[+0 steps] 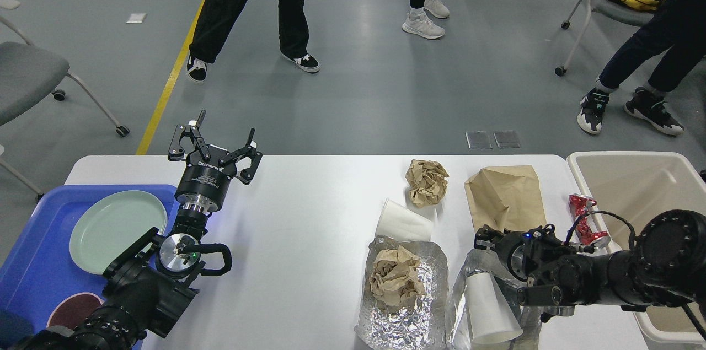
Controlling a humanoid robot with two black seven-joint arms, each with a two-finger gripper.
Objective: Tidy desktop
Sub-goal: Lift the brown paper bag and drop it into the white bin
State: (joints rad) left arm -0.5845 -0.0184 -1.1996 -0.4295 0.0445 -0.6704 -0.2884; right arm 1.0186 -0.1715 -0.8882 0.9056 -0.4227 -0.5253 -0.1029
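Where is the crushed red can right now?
Head view, right side: the crushed red can lies on the desktop, between the brown paper bag and the beige bin.

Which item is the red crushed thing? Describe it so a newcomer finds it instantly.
Start at the beige bin at the right end of the desktop. Just left of the bin's wall, right of the flat brown paper bag, lies the crumpled red can. It is the only red, shiny piece; its neighbours are brown paper, white cups and silver foil.
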